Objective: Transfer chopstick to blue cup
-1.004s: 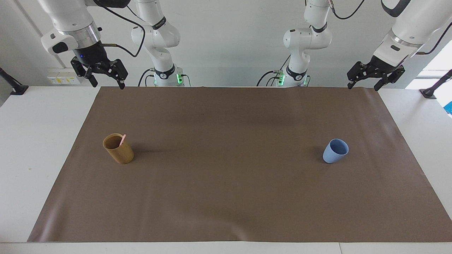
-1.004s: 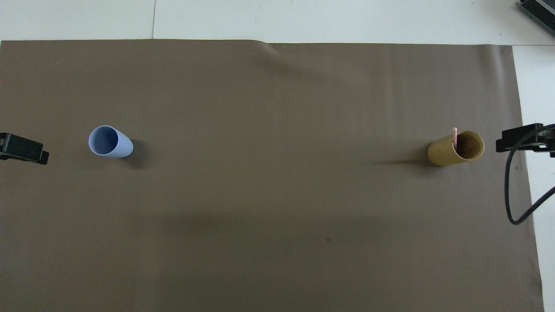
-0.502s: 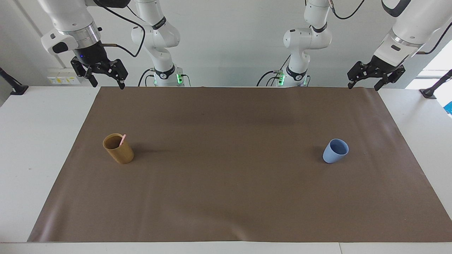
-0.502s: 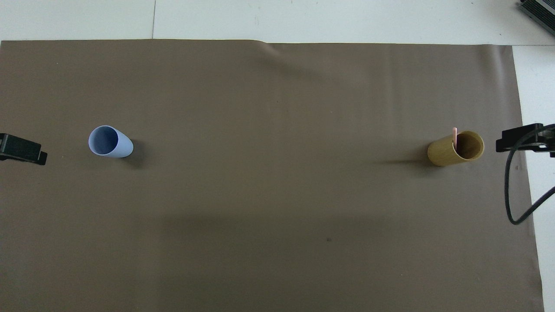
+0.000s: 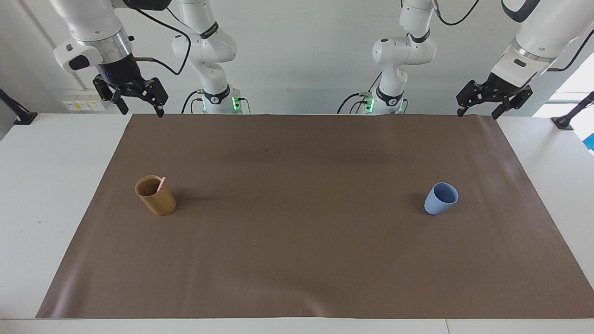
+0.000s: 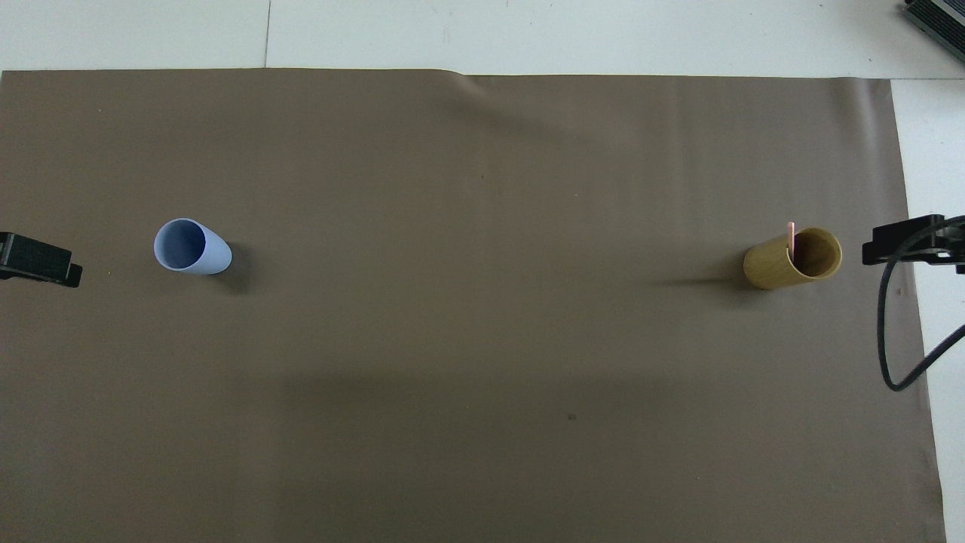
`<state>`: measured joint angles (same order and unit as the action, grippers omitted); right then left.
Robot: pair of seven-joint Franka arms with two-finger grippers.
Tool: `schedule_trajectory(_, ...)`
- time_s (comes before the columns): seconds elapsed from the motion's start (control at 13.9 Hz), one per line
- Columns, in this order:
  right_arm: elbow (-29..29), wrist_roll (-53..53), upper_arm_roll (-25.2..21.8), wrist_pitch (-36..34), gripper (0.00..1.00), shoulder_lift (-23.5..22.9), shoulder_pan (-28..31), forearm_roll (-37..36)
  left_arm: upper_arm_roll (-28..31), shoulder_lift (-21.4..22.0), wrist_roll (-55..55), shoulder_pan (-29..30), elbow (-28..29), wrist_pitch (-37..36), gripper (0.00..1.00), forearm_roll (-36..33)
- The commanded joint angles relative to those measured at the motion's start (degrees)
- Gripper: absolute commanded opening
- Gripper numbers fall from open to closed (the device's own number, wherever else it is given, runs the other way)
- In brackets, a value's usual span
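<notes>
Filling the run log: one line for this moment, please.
chopstick: in tan cup | blue cup: empty | left tool: open, raised, waiting | right tool: open, raised

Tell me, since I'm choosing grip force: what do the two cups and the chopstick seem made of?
Blue cup: probably matte plastic or silicone; even colour, no glare. Tan cup: looks like bamboo or wood, or a wood-look plastic; its yellowish wall has a faint sheen. Chopstick standing in the tan cup: pale pink and thin; the material cannot be told.
</notes>
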<state>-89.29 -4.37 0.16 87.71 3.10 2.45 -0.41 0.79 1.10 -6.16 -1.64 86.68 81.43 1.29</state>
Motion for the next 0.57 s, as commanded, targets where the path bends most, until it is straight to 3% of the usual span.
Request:
schedule_trajectory(0.0, -0.97, 0.24, 0.10, -0.09, 1.00, 1.03, 0.19, 0.76, -0.35, 1.01, -0.09, 0.68, 0.69, -0.66, 1.00, 0.29)
schedule_trajectory(0.5, -0.97, 0.24, 0.10, -0.09, 1.00, 1.03, 0.27, 0.76, -0.17, 1.45, -0.43, 1.99, 2.96, 5.04, 1.00, 0.30)
